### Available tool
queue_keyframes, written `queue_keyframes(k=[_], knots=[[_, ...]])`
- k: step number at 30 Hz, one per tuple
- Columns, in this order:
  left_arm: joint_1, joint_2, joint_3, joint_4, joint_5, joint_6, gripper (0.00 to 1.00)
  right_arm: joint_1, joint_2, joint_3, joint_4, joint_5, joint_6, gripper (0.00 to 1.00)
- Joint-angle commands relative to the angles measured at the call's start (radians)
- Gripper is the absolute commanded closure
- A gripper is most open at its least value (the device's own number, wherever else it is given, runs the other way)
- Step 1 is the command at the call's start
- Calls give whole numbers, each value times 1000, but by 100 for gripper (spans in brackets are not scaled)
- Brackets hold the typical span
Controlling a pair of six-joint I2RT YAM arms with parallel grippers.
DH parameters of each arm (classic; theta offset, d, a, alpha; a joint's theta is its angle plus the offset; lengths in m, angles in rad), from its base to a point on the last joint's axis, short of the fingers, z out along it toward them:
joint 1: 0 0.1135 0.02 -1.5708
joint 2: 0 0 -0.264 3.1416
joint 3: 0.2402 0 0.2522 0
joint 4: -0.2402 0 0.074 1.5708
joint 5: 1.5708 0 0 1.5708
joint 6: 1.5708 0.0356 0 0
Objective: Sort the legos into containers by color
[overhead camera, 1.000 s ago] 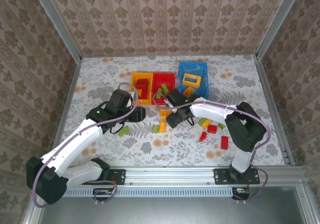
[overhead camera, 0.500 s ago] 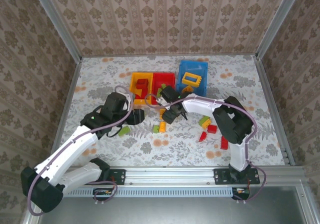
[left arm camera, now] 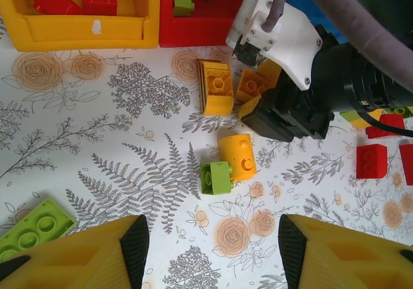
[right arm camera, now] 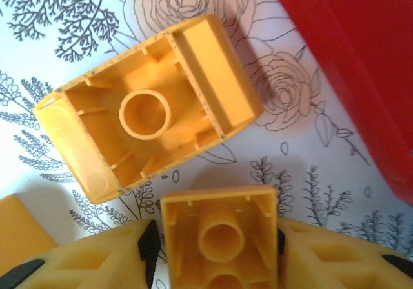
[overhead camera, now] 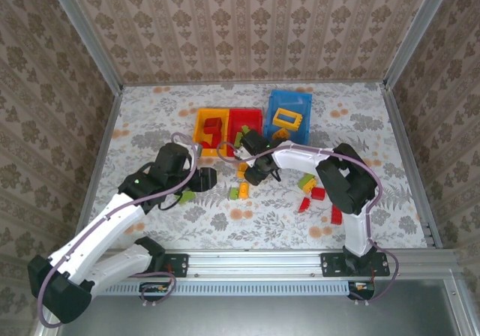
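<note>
In the right wrist view my right gripper (right arm camera: pixel 216 250) is shut on an orange-yellow lego (right arm camera: pixel 219 237) lying hollow side up, a pad against each side. A larger orange-yellow lego (right arm camera: pixel 151 118) lies just beyond it, by the red container (right arm camera: pixel 361 63). From above, the right gripper (overhead camera: pixel 259 172) sits low in front of the red container (overhead camera: pixel 245 112). My left gripper (left arm camera: pixel 213 250) hovers open over bare table; a lime green lego (left arm camera: pixel 215 177) joined to an orange one (left arm camera: pixel 237 157) lies ahead of it. The orange-yellow container (overhead camera: pixel 199 132) and blue container (overhead camera: pixel 289 94) stand at the back.
Loose red legos (overhead camera: pixel 318 193) and green ones (overhead camera: pixel 306 181) lie right of centre. A flat lime green lego (left arm camera: pixel 32 228) rests by my left fingers. Red legos sit in the orange-yellow container (left arm camera: pixel 87 34). The two arms are close together mid-table.
The right gripper slid left toward the red container and closed its jaws on the orange-yellow lego. The left arm shifted slightly, jaws unchanged.
</note>
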Motion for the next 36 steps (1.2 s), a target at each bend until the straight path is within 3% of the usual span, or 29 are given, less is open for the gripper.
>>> queue_keyframes(k=[1, 8, 17, 25, 34, 36], knots=[[-12, 18, 1, 13, 14, -11, 42, -10, -25, -34, -38, -17, 28, 48], [-40, 71, 52, 28, 13, 15, 43, -15, -88, -54, -39, -32, 74, 68], [-140, 182, 183, 70, -22, 66, 43, -132, -371, -130, -21, -14, 284, 71], [-224, 343, 327, 93, -41, 151, 43, -277, -203, 90, -169, 56, 406, 71], [-293, 422, 409, 98, -78, 199, 42, -295, -5, 286, -342, 146, 496, 67], [-304, 422, 408, 94, -86, 197, 41, -295, 3, 290, -346, 155, 509, 62]])
